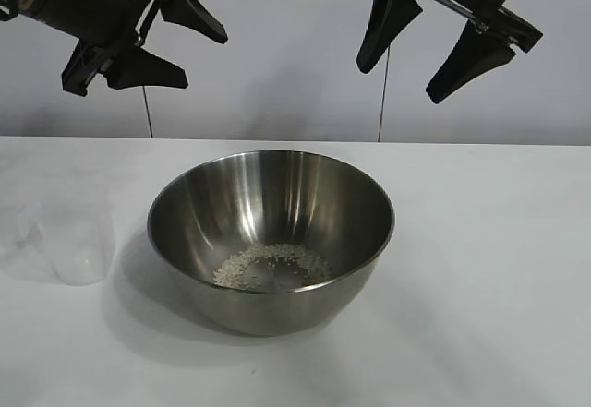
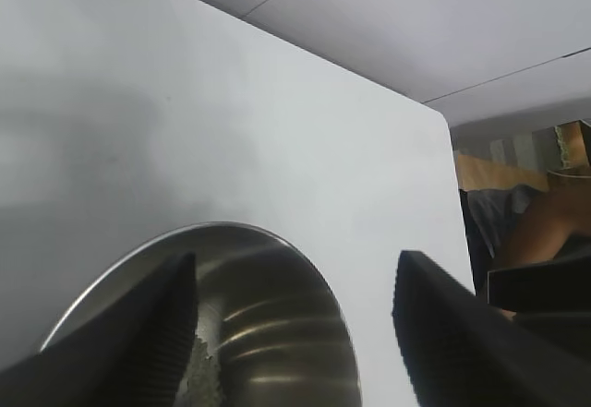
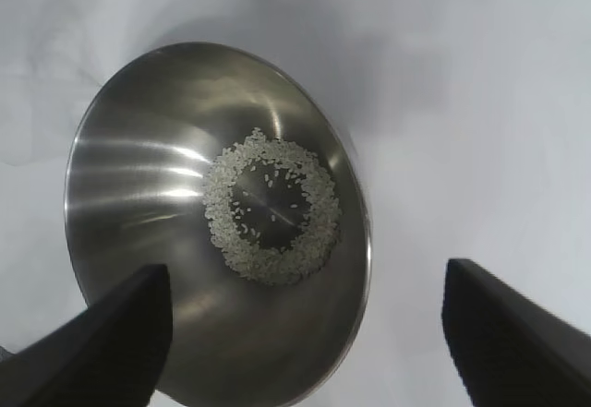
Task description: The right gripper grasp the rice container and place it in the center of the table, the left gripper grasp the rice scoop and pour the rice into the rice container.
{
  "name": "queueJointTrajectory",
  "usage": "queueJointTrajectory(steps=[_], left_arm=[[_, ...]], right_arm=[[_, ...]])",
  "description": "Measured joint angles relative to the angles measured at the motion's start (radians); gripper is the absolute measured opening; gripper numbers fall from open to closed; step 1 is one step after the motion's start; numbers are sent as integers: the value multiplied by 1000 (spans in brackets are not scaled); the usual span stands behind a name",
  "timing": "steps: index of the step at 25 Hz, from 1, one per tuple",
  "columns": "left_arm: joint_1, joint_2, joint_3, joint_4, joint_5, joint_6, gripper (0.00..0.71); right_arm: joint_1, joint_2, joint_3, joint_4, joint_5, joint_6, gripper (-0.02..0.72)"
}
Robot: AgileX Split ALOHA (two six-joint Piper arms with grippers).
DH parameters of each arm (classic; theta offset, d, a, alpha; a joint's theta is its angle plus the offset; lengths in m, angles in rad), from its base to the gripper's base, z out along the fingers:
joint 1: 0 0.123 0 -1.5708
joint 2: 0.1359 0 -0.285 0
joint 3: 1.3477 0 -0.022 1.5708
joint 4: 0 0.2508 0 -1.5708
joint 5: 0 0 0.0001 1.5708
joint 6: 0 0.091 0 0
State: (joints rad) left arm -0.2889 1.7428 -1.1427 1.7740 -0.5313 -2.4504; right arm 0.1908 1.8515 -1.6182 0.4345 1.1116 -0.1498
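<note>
White table (image 1: 499,269), both pincers wide and empty; rice scoop (image 1: 78,241) clear only in exterior view, rice (image 3: 271,209) ring clearest from right wrist

From over the right arm's wrist, the rice container (image 3: 185,185) sits on the white table (image 3: 480,102), its shiny steel inside catching bright streaks of light along one wall. Down at the bottom the rice (image 3: 270,206) has settled into a ring, thick around the edge of the flat base, with only a few loose grains scattered across the bare middle. The right gripper (image 3: 305,342) hangs above with its jaws spread wide and nothing between them: one dark finger (image 3: 111,347) shows in front of the bowl's rim, the other (image 3: 508,333) well off to the side over bare tabletop. A soft shadow lies on the table beyond the bowl.
</note>
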Motion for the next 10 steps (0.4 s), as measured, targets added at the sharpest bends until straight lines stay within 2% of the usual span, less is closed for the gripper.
queueJointTrajectory(steps=[4, 10], left_arm=[[0, 0, 0, 0, -8, 0, 449], [0, 0, 0, 1, -14, 0, 449]], right_arm=[[0, 0, 0, 0, -33, 0, 558], [0, 0, 0, 0, -136, 0, 558]])
